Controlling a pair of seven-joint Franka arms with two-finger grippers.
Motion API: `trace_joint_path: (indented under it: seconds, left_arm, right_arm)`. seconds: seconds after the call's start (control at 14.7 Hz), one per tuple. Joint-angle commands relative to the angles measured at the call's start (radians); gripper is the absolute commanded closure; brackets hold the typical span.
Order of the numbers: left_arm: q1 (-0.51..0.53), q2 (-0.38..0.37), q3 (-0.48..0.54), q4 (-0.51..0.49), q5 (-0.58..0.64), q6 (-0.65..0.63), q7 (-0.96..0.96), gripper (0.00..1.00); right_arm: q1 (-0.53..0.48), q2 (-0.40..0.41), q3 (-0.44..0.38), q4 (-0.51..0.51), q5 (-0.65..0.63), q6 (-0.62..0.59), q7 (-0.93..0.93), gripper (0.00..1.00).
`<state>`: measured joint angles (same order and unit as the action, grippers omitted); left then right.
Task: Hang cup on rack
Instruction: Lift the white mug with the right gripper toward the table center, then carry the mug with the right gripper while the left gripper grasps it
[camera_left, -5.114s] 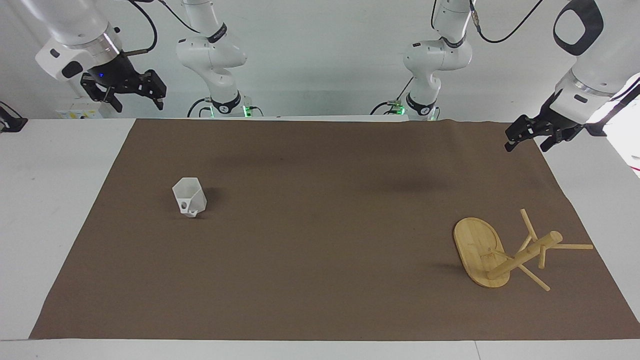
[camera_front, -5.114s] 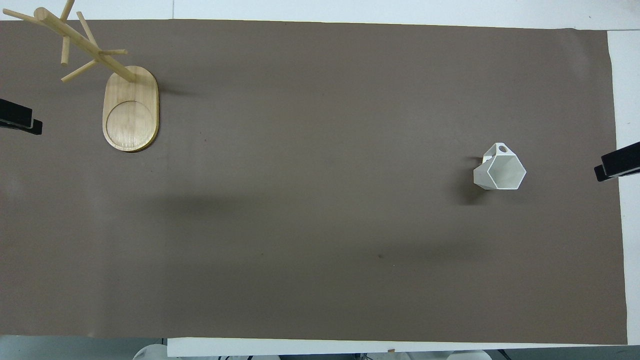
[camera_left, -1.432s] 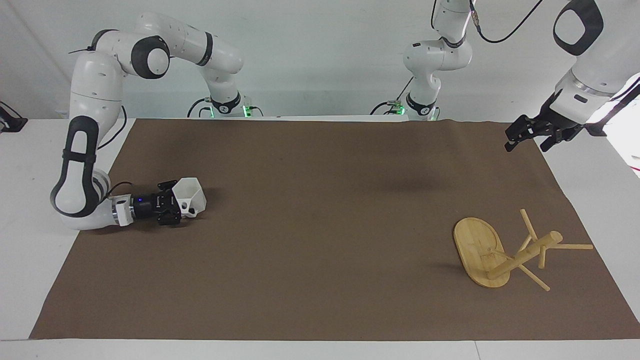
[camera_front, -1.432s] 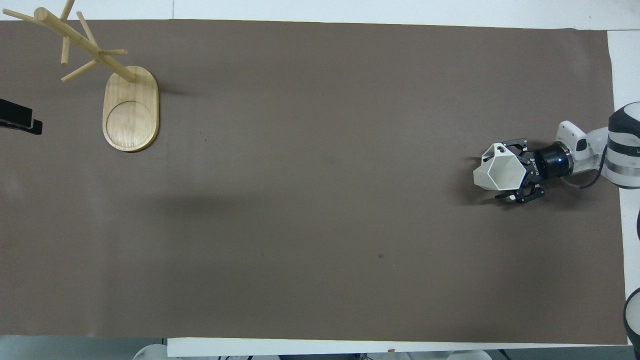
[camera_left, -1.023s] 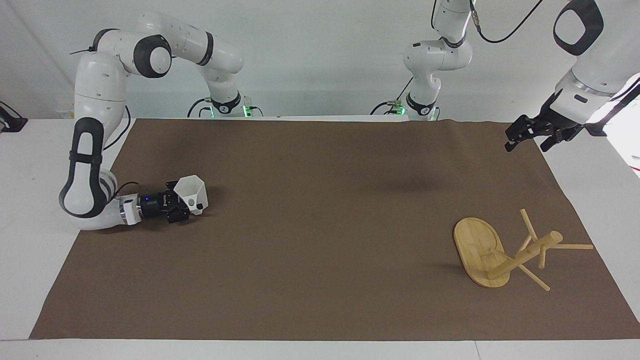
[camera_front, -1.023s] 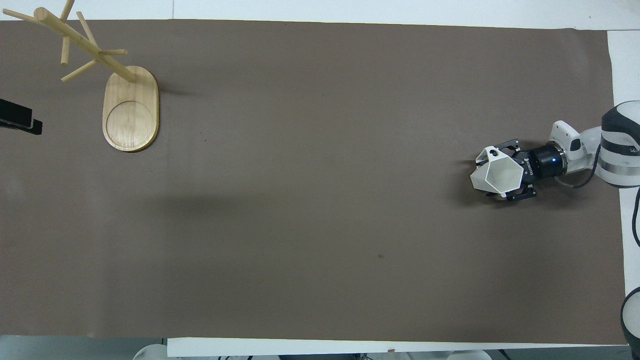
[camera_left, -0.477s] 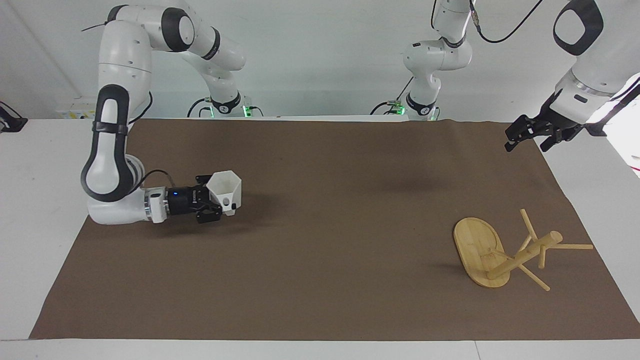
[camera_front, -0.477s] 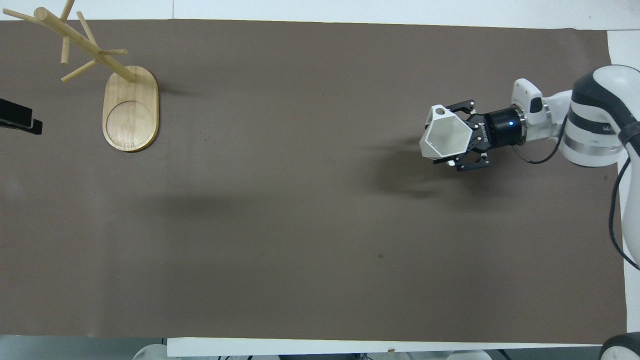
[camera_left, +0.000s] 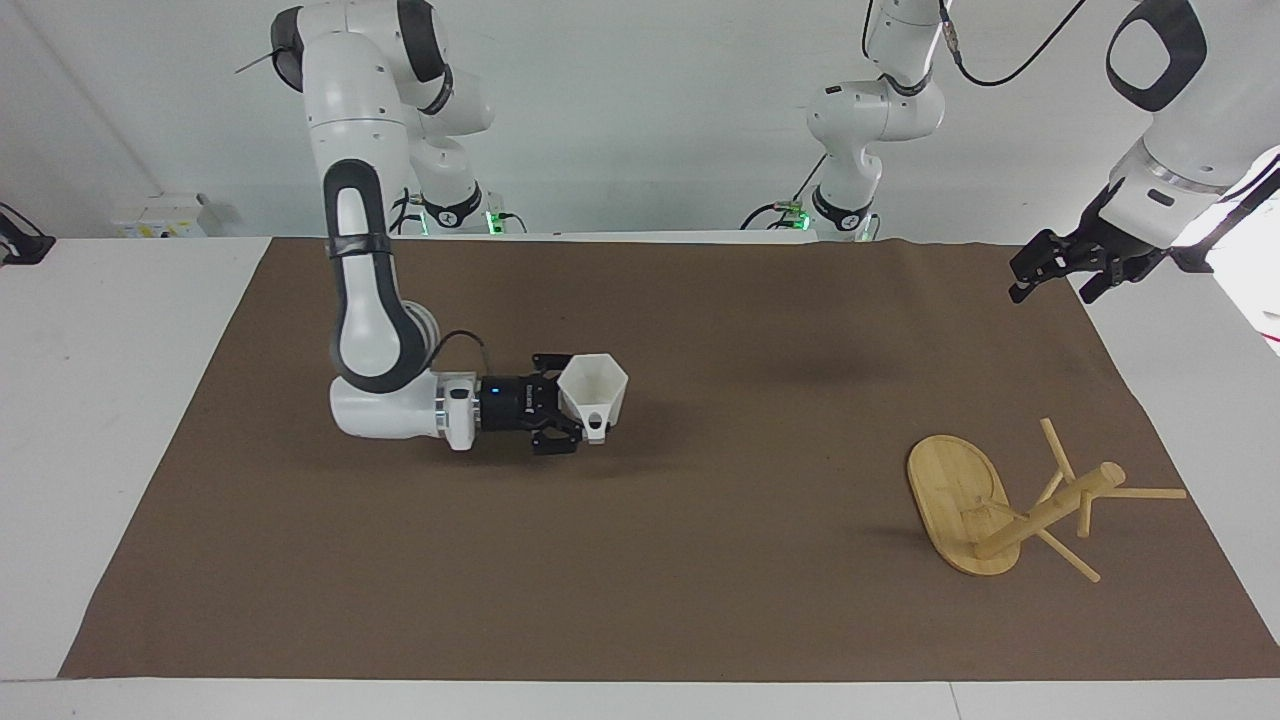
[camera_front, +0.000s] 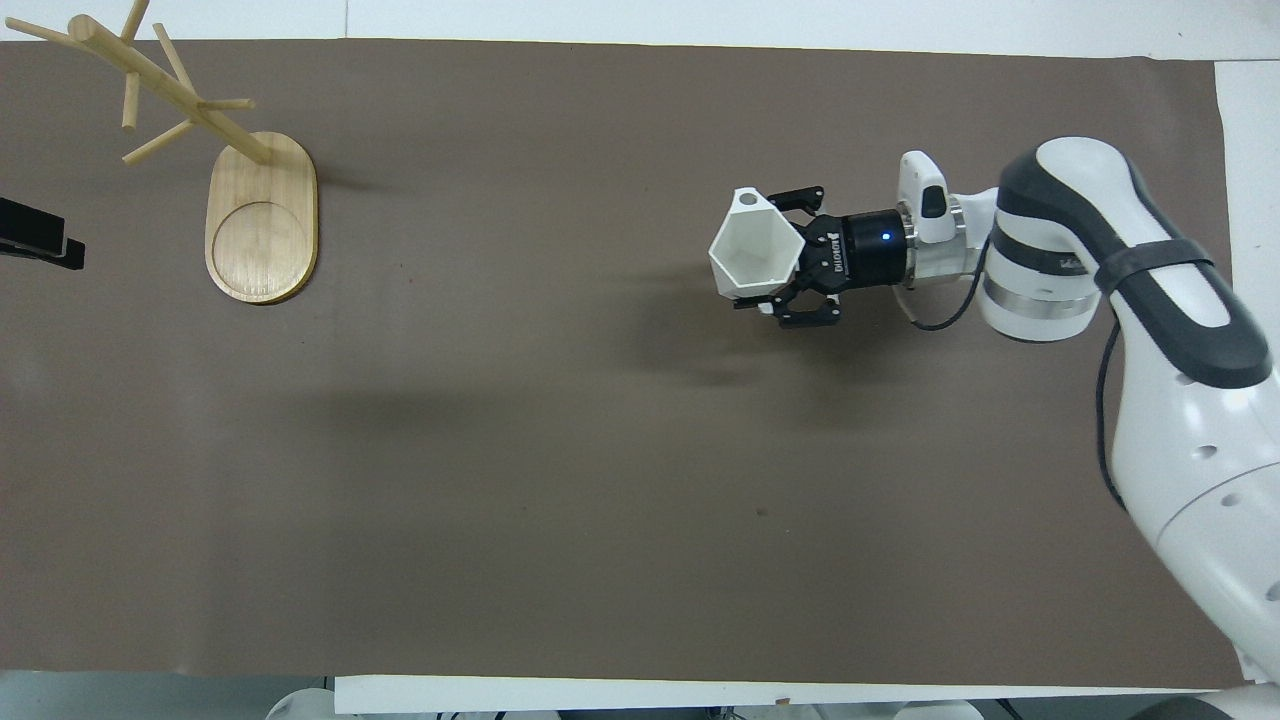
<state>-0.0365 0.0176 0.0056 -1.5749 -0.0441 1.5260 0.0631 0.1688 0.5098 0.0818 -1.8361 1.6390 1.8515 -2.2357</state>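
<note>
My right gripper (camera_left: 572, 405) is shut on the white faceted cup (camera_left: 596, 388) and holds it upright a little above the middle of the brown mat. The cup's handle points away from the robots. The overhead view shows the cup (camera_front: 752, 255) with its mouth up in the right gripper (camera_front: 792, 262). The bamboo rack (camera_left: 1040, 512) stands on its oval base toward the left arm's end of the table, well apart from the cup. It also shows in the overhead view (camera_front: 262, 215). My left gripper (camera_left: 1055, 275) is open and empty, and waits raised over the mat's corner at that end.
The brown mat (camera_left: 700, 600) covers most of the white table (camera_left: 100, 400). Only the left gripper's black tip (camera_front: 40, 245) shows at the edge of the overhead view, beside the rack.
My right gripper came down beside the cup, shut on it, lifted it and carried it toward the middle of the mat, toward the rack. The left arm and the rack have not moved.
</note>
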Motion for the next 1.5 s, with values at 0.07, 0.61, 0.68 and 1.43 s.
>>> trace_joint_path:
  seconds: [0.07, 0.61, 0.68, 1.43]
  left_arm:
    - [-0.158, -0.031, -0.021, -0.033, 0.015, 0.015, -0.269, 0.0]
    - [-0.439, 0.074, -0.021, -0.094, 0.01, 0.292, -0.838, 0.0]
    - [-0.447, 0.091, -0.021, -0.096, 0.01, 0.293, -0.845, 0.0]
    - [-0.494, 0.122, -0.023, -0.223, 0.01, 0.419, -0.853, 1.0]
  right_arm:
    - [0.177, -0.008, -0.007, 0.001, 0.195, 0.19, 0.039, 0.64]
    - [0.318, -0.008, -0.007, 0.023, 0.352, 0.376, -0.005, 0.63]
    - [0.316, -0.008, -0.007, 0.023, 0.352, 0.376, -0.007, 0.63]
    - [0.316, -0.008, -0.007, 0.023, 0.352, 0.383, -0.008, 0.61]
